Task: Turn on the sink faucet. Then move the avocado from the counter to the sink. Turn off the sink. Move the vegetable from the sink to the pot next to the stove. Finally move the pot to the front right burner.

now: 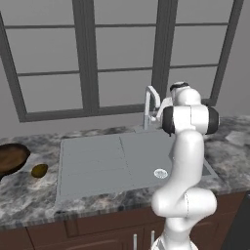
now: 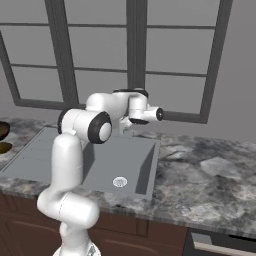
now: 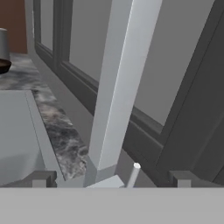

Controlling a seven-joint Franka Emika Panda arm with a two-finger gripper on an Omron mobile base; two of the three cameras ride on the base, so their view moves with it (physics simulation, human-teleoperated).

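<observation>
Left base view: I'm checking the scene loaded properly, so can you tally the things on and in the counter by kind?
Avocado: 1
Brown bowl: 1
Sink: 1
Faucet: 1
Drain: 1
Total: 5

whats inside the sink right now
The grey rectangular sink basin holds nothing visible besides its round metal drain. The robot's white arm covers the basin's right edge.
</observation>
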